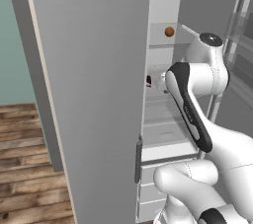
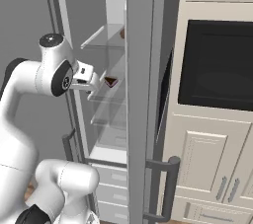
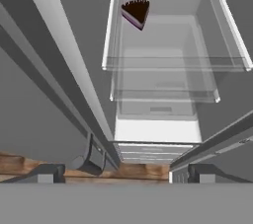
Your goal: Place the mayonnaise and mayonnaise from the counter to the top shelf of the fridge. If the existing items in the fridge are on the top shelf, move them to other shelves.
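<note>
The fridge (image 1: 163,1) stands open, white inside. A tiny orange-brown ball (image 1: 169,31) rests on the top shelf (image 1: 170,45), its highest glass panel. One shelf lower lies a tiny dark, pink-tinged wedge (image 1: 148,81), also seen at the wedge (image 2: 110,82) and from above as the wedge (image 3: 136,12). My gripper (image 2: 99,88) is in front of the open fridge, just left of the wedge and apart from it. In the hand view the gripper (image 3: 126,174) is open, with nothing between its fingertips (image 3: 47,173). Both mayonnaise jars and the counter are out of view.
The left fridge door (image 1: 89,94) and right door (image 2: 143,94) stand swung out on either side of my arm; a grey handle (image 2: 170,188) juts from the right one. White drawers (image 1: 148,178) sit at the fridge bottom. A black oven (image 2: 217,65) over cream cabinets (image 2: 207,164) lies right.
</note>
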Available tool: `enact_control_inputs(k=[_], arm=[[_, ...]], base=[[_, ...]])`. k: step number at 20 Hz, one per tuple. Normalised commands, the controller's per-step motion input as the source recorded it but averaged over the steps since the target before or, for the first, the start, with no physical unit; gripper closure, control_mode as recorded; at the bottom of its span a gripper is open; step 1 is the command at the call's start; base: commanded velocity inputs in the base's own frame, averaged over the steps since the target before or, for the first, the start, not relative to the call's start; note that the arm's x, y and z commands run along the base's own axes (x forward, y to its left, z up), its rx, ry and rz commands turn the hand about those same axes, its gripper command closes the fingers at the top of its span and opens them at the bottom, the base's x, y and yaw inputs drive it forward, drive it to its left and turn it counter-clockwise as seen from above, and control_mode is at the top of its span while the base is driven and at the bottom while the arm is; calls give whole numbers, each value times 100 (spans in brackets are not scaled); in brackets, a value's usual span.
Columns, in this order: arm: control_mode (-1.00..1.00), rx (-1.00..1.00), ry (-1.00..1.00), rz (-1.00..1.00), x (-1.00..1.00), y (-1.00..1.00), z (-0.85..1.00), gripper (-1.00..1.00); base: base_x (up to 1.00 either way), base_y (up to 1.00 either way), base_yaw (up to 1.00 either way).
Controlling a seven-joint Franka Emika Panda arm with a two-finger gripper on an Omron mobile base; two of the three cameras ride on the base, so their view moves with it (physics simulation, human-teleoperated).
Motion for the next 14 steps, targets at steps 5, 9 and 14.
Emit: enact_control_inputs(k=[5,9,14], arm=[[100,0,0,0,0,0,0,-100],[100,0,0,0,0,0,0,-100],[100,0,0,0,0,0,0,-100]], base=[[14,-24,0],[23,-28,0],[24,-30,0]])
